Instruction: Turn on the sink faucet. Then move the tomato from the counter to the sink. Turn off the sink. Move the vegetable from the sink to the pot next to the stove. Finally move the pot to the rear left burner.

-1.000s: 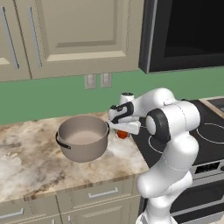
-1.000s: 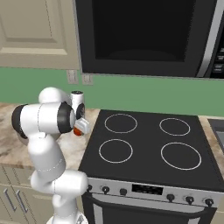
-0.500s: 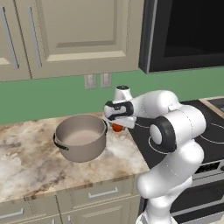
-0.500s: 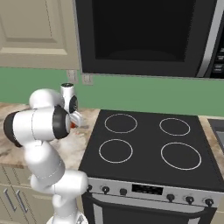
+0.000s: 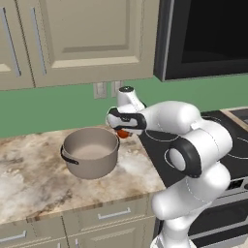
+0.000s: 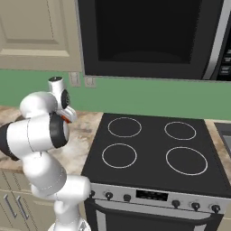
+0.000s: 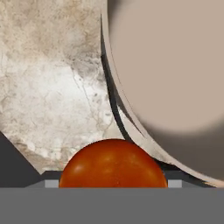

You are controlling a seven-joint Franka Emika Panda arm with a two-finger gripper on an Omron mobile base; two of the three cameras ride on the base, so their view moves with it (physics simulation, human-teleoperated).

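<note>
One tomato: we see the tomato (image 5: 124,134) held in the gripper (image 5: 121,130), in the air just beside the right rim of the pot (image 5: 91,154), above the counter (image 5: 43,189).
Jaws: we read them as set wide around the tomato, which sits between them; the fingertips themselves show on either side of it in the hand view.
Tomato's shape: round, so we can give it no long axis and no pointing direction; no stem end shows.
Pot: upright, mouth up, on the counter left of the stove (image 5: 227,131); we see one dark handle on its left side facing the front left, and we cannot see a second handle.
Arm: we see the forearm lie roughly level, reaching left from the elbow toward the pot, the hand turned down.
Left base view: we get the pot whole, its pale inside, and the tomato as a small red patch under the hand.
Right base view: we see all four white rings on the stove (image 6: 153,149) and its knob panel; the arm's upper links cover the pot, and the tomato (image 6: 66,118) is a thin orange sliver by the hand.
Hand view: we look straight down past the tomato (image 7: 113,164) at the marbled counter (image 7: 52,87) on the left and the pot (image 7: 166,65) on the right, its rim curving just beside the tomato; a dark corner of the stove (image 7: 13,164) shows at lower left.
</note>
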